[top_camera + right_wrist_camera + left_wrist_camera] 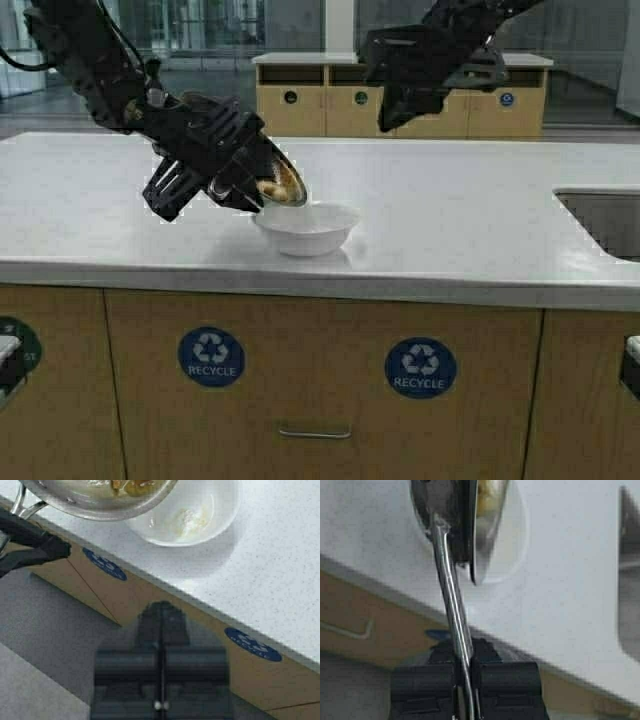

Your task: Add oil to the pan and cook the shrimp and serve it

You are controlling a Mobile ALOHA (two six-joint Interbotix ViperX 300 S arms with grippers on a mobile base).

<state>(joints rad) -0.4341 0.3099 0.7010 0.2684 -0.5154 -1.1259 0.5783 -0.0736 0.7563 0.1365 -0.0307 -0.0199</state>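
My left gripper (232, 178) is shut on the handle (451, 605) of the steel pan (278, 183). The pan is tipped steeply, its lowered rim just above the white bowl (306, 228) on the counter. A yellowish-tan piece, the shrimp (127, 486), lies inside the pan by that lowered rim, also seen in the left wrist view as the shrimp (490, 492). The bowl (220, 510) holds only a pale smear. My right gripper (161, 625) is shut on nothing and hangs high above the counter's front edge, right of the bowl. The oil is out of view.
The white counter (480, 220) stretches wide on both sides of the bowl. A sink (610, 215) is cut into it at the far right. Cabinet fronts with blue recycle stickers (211, 357) lie below the counter's edge.
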